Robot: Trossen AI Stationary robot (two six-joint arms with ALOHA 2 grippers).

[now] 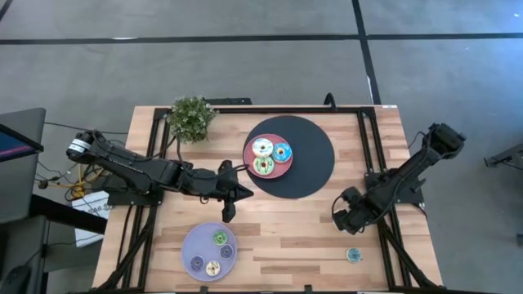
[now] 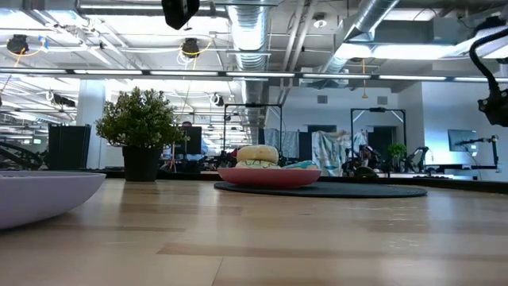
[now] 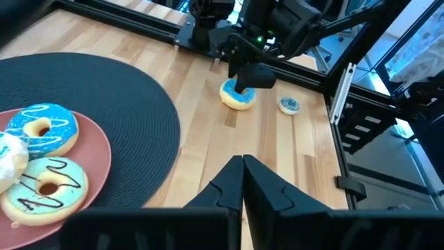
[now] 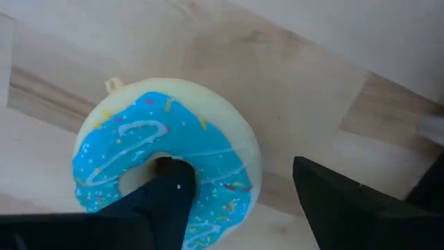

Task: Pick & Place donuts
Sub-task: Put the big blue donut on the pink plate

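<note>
A: Since nothing is carried on the left, the left gripper (image 1: 231, 198) is kept shut, parked over bare wood between the lavender plate (image 1: 189, 245) and the black mat (image 1: 315, 175). Its fingers (image 3: 243, 184) are seen pressed together in the left wrist view.

B: Lavender plate contents?

A: Four coin-sized donuts (image 1: 212, 268) are laid on it, apparently sorted by size. On the pink plate (image 1: 249, 155), resting on the mat's left part, three bigger donuts (image 1: 262, 148) are grouped, touching: white, blue and green-iced.

B: Right side?

A: A fourth bigger one, the blue donut (image 4: 166, 167), is lying flat on the wood right of the mat. The right gripper (image 1: 346, 219) is lowered straight over it, jaws spread wide, one finger (image 4: 163, 205) set into the hole and the other outside the rim, so one side of the ring is straddled. Nothing is clamped yet, as judged from the gap.

B: Looks?

A: Cream body, blue icing, white drizzle, coloured sprinkles, a small tab at the edge. A last small donut (image 1: 353, 255) is left just beside it, nearer the table's front edge.
</note>
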